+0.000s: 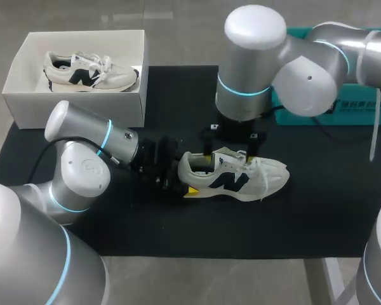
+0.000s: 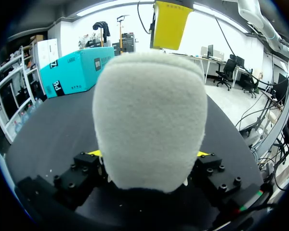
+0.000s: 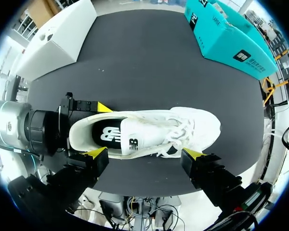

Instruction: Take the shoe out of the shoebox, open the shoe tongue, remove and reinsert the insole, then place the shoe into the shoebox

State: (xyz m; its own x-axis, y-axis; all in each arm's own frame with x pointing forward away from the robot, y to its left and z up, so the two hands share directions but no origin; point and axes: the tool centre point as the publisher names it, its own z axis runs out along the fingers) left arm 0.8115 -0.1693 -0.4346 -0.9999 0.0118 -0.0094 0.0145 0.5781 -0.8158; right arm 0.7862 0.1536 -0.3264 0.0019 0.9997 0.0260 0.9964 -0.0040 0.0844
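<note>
A white sneaker with a dark side logo lies on the black mat, heel toward my left arm. My left gripper is shut on its heel, one finger on each side. In the left wrist view the padded heel fills the space between the yellow tips. My right gripper hangs open just above the shoe's collar and tongue, touching nothing. From its wrist the shoe is seen from above, with the insole showing inside the collar. The white shoebox stands at the back left with a second sneaker inside.
A teal box sits at the back right of the mat, behind my right arm, and also shows in the right wrist view as the teal box. The black mat has bare room in front of the shoe.
</note>
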